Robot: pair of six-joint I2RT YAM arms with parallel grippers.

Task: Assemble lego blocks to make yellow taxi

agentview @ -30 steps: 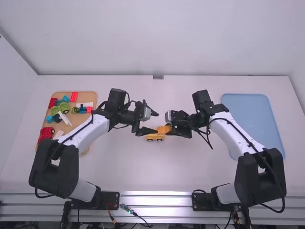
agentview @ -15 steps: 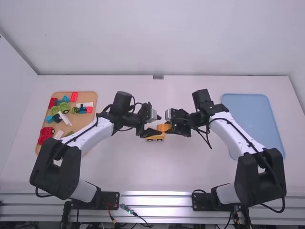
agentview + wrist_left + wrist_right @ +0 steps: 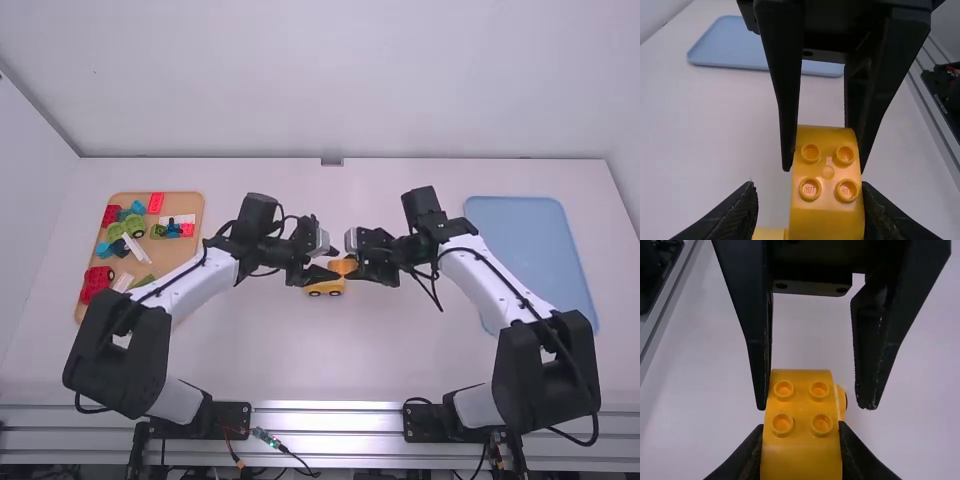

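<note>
Near the table's middle, the left gripper (image 3: 328, 264) stands open around the left end of an orange-yellow block (image 3: 343, 267). The right gripper (image 3: 356, 264) is shut on that block from the other side. Just below it in the picture is a yellow wheeled base (image 3: 324, 288). In the left wrist view, the studded block (image 3: 828, 180) lies between the left gripper's (image 3: 810, 207) fingers, close to one of them, with a gap at the other. The right wrist view shows the block (image 3: 801, 440) held by the right gripper (image 3: 801, 450); part of the base (image 3: 841, 401) shows behind.
A tan tray (image 3: 184, 208) at the left holds several red, green, blue and white blocks and a red wheeled piece (image 3: 97, 280). A blue tray (image 3: 530, 250) lies at the right. The two grippers face each other closely.
The left gripper has shifted only slightly at the held block, its fingers now on either side of it. The right gripper has shifted very slightly left with the block.
</note>
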